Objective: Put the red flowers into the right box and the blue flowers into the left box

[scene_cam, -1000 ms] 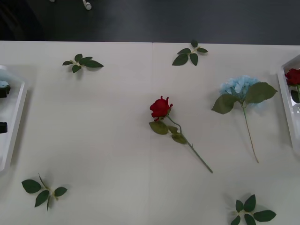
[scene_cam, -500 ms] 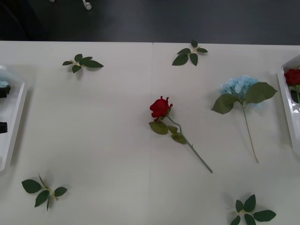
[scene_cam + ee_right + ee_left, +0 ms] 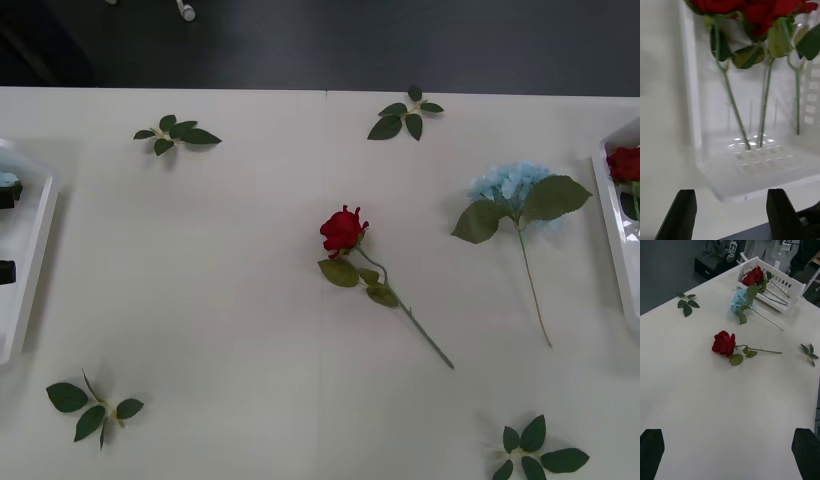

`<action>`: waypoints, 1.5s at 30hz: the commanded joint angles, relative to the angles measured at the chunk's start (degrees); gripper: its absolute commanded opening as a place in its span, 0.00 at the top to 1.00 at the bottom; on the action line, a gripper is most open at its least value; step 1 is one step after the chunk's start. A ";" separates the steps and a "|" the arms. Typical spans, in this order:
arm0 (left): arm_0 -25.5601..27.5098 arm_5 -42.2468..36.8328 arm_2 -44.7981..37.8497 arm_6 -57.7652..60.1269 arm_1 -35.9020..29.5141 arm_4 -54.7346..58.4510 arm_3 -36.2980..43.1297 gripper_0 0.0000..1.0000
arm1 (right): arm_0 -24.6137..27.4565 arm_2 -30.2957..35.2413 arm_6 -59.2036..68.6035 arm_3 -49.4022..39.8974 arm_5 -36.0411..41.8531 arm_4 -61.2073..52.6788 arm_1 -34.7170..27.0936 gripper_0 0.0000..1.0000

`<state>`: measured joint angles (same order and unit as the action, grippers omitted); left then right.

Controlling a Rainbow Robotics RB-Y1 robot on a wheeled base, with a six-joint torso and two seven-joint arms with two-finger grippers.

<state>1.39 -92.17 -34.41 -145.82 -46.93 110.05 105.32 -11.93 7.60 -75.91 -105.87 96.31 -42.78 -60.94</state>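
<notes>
One red rose (image 3: 343, 230) lies in the middle of the table (image 3: 200, 280) and one blue flower (image 3: 512, 185) at the right, both waiting to be sorted. The right gripper (image 3: 730, 210) is partly open and empty by the right box (image 3: 690, 93), where three roses (image 3: 752, 9) lie. The left gripper (image 3: 728, 448), open and empty, faces the lone rose, likely next.

I see a pale surface (image 3: 200, 280) with one red rose (image 3: 343, 230) lying near its middle and a blue hydrangea (image 3: 512, 186) to its right. Four loose leaf sprigs (image 3: 177, 134) lie scattered around its edges. A white tray (image 3: 22, 265) rests at its left edge, another white tray (image 3: 612, 215) at its right.
</notes>
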 commanded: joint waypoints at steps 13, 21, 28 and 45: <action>0.55 -0.38 -0.30 -4.30 -1.24 0.43 0.32 0.00 | -3.54 -23.68 20.01 -10.23 -5.87 14.04 6.10 0.46; 0.55 -0.38 -0.30 -4.30 -1.24 0.43 0.32 0.00 | -3.54 -26.58 26.69 -7.42 -9.92 19.14 10.84 0.46; 0.55 -0.38 -0.30 -4.30 -1.24 0.43 0.32 0.00 | -4.95 -30.27 34.07 -4.26 -12.64 19.93 10.84 0.46; 0.55 -0.38 -0.30 -4.30 -1.24 0.43 0.32 0.00 | -6.00 -32.12 14.21 2.51 -23.54 20.37 12.60 0.46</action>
<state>1.39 -92.17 -34.41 -145.82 -46.93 110.05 105.32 -17.07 -25.56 -60.58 -102.97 73.11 -22.95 -49.12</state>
